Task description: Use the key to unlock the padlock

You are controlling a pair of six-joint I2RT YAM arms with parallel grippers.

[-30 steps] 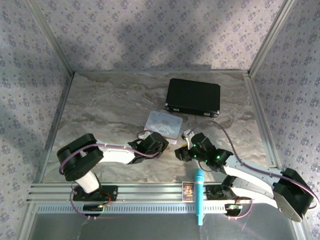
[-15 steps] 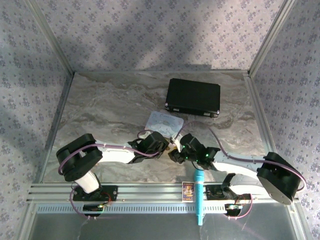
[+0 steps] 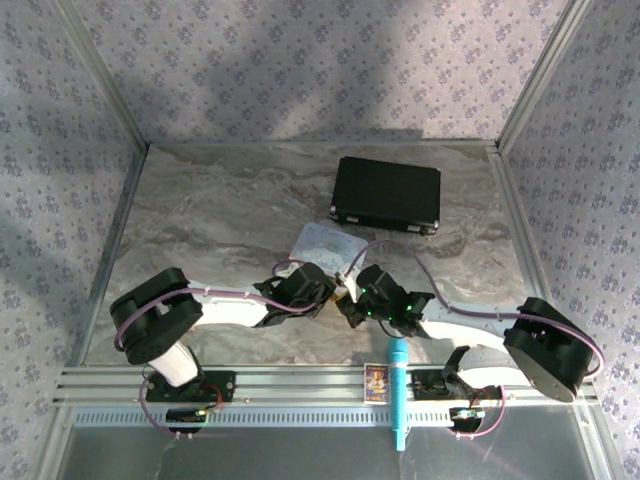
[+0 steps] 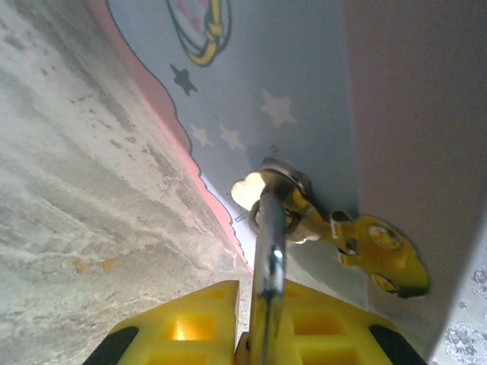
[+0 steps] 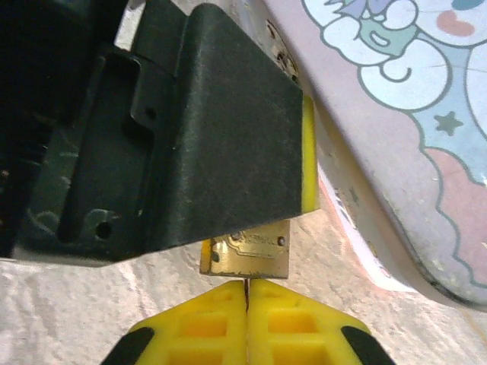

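Just now the right claw (image 5: pixel 247 293) swung in and pressed together directly under the brass padlock (image 5: pixel 245 257), which the left claw (image 4: pixel 260 331) pinched by its shackle at the tin's (image 3: pixel 328 243) hasp; whether it nipped the key was unclear.

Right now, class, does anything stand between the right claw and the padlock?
Nothing visible does. The shut right claw faces the brass padlock directly, its tips just short of it; the left claw holds the padlock's far end.
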